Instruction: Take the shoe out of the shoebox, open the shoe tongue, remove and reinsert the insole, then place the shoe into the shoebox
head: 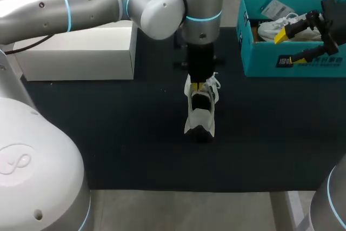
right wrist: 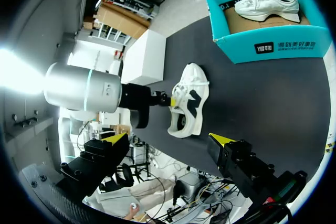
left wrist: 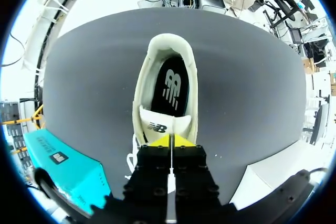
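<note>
Left gripper (left wrist: 170, 141) is pinched shut on the white padded tongue (left wrist: 160, 125) of the white lace-up sneaker (head: 201, 113) — the tongue-opening step, I judge. Right gripper (head: 283, 48), wide and empty, hovers near the teal cardboard shoebox (head: 292, 67) — next the left one should draw out the black insole (left wrist: 172, 85).

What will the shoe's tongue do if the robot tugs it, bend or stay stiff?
The tongue probably bends easily: it is a thin flap, pinched by the left gripper. The shoe looks light and may lift or tip with a hard tug, since nothing else holds it down.
</note>
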You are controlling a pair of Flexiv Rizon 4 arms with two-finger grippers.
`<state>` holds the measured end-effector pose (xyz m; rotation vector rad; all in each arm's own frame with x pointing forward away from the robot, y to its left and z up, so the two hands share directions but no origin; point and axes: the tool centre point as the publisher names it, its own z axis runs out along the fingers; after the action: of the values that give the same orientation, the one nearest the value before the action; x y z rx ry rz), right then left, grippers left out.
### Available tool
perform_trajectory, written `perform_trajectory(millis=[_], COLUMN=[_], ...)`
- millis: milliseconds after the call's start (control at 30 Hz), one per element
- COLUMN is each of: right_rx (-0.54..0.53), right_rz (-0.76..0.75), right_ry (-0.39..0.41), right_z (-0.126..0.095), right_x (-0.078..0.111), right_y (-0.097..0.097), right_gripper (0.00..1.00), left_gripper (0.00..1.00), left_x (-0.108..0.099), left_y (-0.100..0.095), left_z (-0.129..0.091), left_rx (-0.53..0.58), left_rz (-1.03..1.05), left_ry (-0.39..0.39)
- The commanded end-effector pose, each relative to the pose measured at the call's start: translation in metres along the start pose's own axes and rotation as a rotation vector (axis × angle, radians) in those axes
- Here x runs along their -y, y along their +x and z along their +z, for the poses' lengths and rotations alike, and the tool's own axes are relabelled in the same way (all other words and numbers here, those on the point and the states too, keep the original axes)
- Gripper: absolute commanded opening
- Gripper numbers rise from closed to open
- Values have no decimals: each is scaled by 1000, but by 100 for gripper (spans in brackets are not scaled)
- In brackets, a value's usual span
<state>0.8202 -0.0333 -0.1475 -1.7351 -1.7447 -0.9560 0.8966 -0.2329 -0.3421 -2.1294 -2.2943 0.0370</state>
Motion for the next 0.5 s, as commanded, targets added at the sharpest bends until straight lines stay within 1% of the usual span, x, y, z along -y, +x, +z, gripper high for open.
perform_trajectory(millis=[33,67,100,200,267,400,433,467,500], right_rx=[2,2,2,2,2,2,2,2,2], right_rz=[1,1,1,1,1,1,1,1,1], right_ry=[0,0,0,0,0,0,0,0,0], right_z=[1,1,1,1,1,1,1,1,1], right_x=[0,0,0,0,0,0,0,0,0], right_y=[0,0,0,0,0,0,0,0,0], right_gripper=[100,100,100,100,100,100,100,100,100], left_gripper=[0,0,0,0,0,0,0,0,0], left_x=[6,7,7,7,8,7,5,3,3], left_y=[-2,-1,-1,-2,-3,-2,-2,-2,-2], left_z=[0,-4,-7,-19,-25,-30,-32,-34,-34], left_rx=[-51,-56,-42,2,26,57,81,114,114], left_rz=[-66,-111,-126,-248,-353,-515,-542,-569,-569], left_ry=[23,45,44,119,151,137,139,160,160])
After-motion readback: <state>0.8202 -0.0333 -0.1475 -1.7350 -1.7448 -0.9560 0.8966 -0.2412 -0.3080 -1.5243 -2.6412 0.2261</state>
